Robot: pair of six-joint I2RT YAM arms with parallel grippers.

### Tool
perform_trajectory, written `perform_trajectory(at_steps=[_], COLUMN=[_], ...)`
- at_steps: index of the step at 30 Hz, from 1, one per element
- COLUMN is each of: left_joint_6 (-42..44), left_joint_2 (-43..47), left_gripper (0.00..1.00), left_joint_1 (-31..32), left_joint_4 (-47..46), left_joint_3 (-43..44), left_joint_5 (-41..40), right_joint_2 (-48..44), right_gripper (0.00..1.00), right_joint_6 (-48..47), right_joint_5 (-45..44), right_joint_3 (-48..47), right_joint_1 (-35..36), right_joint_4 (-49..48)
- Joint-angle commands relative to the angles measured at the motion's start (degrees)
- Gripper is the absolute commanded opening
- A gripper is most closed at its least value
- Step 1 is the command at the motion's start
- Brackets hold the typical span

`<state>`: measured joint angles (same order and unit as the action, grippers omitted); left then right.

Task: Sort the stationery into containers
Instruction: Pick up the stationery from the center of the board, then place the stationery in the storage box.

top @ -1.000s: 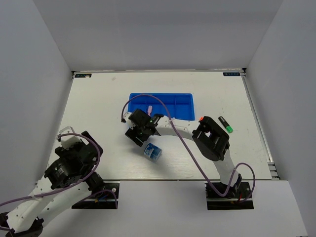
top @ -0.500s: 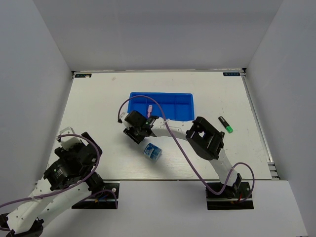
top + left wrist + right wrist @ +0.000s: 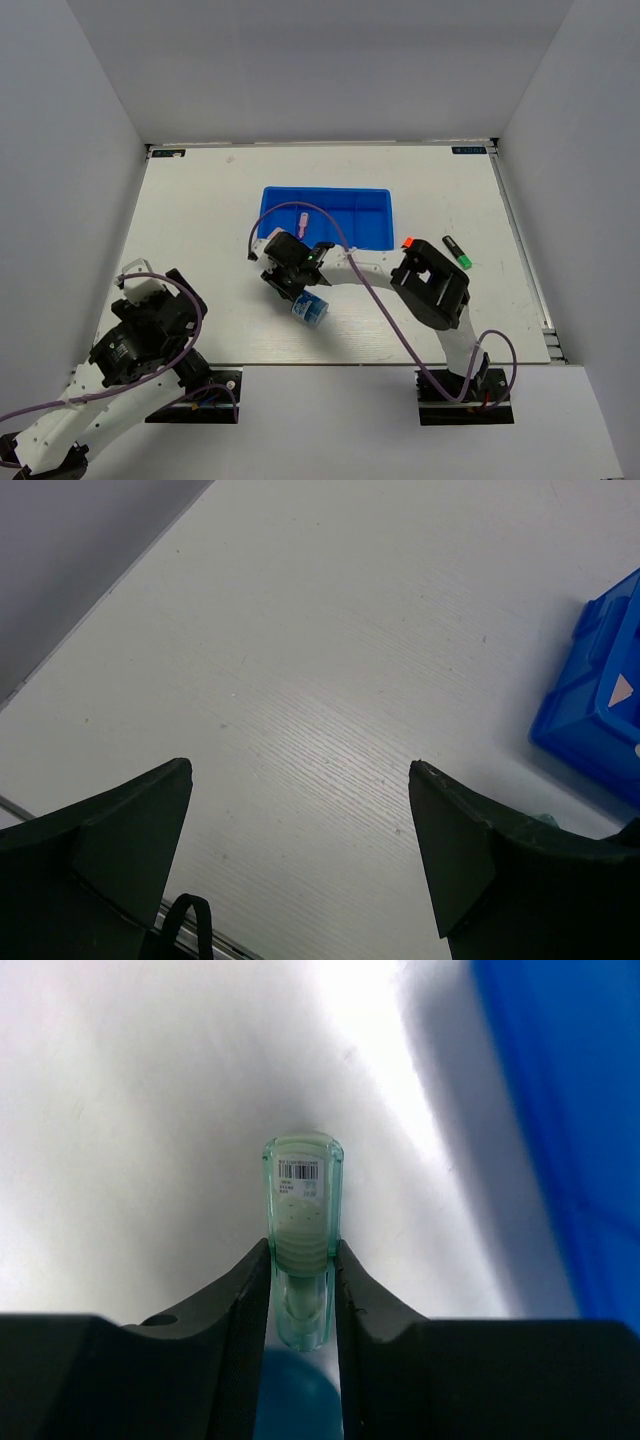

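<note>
My right gripper (image 3: pixel 301 1250) is shut on a mint, see-through stationery piece (image 3: pixel 302 1190) with a barcode label; both fingers press its sides just above the white table. In the top view that gripper (image 3: pixel 287 272) sits just below the blue divided tray (image 3: pixel 370 215), close to the blue-clear tape roll (image 3: pixel 310 310). A pink piece (image 3: pixel 303 217) lies in the tray's left part. A green-capped black highlighter (image 3: pixel 458 253) lies at the right, and an orange cap (image 3: pixel 407 241) peeks out beside the right arm. My left gripper (image 3: pixel 300 780) is open over bare table at the near left.
The tray's corner (image 3: pixel 600 690) shows at the right of the left wrist view, and its wall (image 3: pixel 570 1110) to the right of the held piece. A purple cable (image 3: pixel 380 300) loops over the right arm. Grey walls enclose the table.
My right gripper's fingers have closed from wide apart onto the mint piece, and the gripper has shifted slightly nearer the tape roll. The left arm has not moved.
</note>
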<state>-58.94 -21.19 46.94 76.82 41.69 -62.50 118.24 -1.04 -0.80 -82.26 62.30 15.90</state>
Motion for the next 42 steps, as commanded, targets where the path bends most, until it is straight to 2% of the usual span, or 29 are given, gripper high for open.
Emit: perform_trajectory(at_steps=[1, 7, 11, 13, 14, 15, 17, 18, 20, 21, 23, 25, 30, 35, 36, 40, 42], left_joint_6=[0.75, 2.15, 4.17, 6.63, 10.56, 11.64, 16.54, 17.36, 20.85, 21.66, 23.33, 25.35, 26.16, 25.19, 25.1, 24.84, 24.75], left_joint_2=[0.18, -0.08, -0.69, -1.13, -1.66, -2.44, -4.54, -5.61, -8.15, -10.08, -12.63, -15.1, -17.22, -17.48, -17.48, -18.09, -18.62], left_gripper=[0.99, 0.99, 0.99, 0.99, 0.99, 0.99, 0.99, 0.99, 0.95, 0.9, 0.83, 0.77, 0.77, 0.78, 0.78, 0.79, 0.81], left_joint_1=[-0.18, -0.27, -0.18, -0.18, -0.27, -0.09, -0.27, -0.27, -0.27, -0.27, -0.27, -0.27, -0.18, -0.18, -0.09, -0.09, -0.18], left_joint_4=[5.27, 3.52, 1.33, -1.21, -3.93, -6.48, -11.39, -12.38, -15.88, -16.78, -19.58, -20.91, -26.09, -26.63, -26.8, -27.07, -27.68], left_joint_3=[-0.21, -0.56, -0.47, -0.65, -1.0, -1.26, -1.7, -1.79, -1.88, -1.7, -1.61, -1.7, -3.37, -4.6, -4.6, -5.13, -5.39], left_joint_5=[0.1, 0.97, 2.38, 5.18, 6.15, 8.25, 12.12, 15.88, 18.45, 22.38, 25.13, 29.79, 36.2, 37.45, 37.63, 39.2, 39.73], right_joint_2=[-4.32, -11.7, -13.38, -14.08, -14.43, -15.39, -16.19, -16.63, -16.9, -16.72, -15.5, -13.49, -7.16, 0.39, 1.11, 4.37, 4.72], right_gripper=[0.12, 0.06, 0.05, 0.04, 0.04, 0.04, 0.04, 0.0, 0.0, 0.0, 0.0, 0.0, 0.0, 0.0, 0.0, 0.09, 0.22], right_joint_6=[-1.42, -3.96, -5.99, -7.39, -8.01, -8.88, -9.77, -10.29, -11.26, -11.44, -11.36, -11.27, -8.64, -5.47, -3.2, 0.6, 3.23], right_joint_5=[6.57, 11.08, 8.72, 2.66, 1.25, -5.03, -10.94, -14.72, -19.31, -21.42, -23.37, -22.76, -18.99, -13.54, -12.92, -8.45, -6.6], right_joint_3=[2.1, -0.87, -4.13, -4.93, -5.36, -5.37, -4.84, -4.67, -4.66, -4.84, -6.41, -8.17, -16.15, -23.98, -26.44, -29.1, -28.84], right_joint_1=[0.89, 0.98, 0.71, 0.54, 0.19, 0.01, -0.86, -1.22, -3.06, -4.37, -6.13, -8.07, -12.29, -15.37, -15.63, -18.09, -18.7], right_joint_4=[3.96, 7.03, 8.53, 9.23, 9.15, 8.45, 6.26, 5.64, 3.27, 2.74, 2.73, 3.52, 7.38, 10.37, 13.51, 16.18, 16.53])
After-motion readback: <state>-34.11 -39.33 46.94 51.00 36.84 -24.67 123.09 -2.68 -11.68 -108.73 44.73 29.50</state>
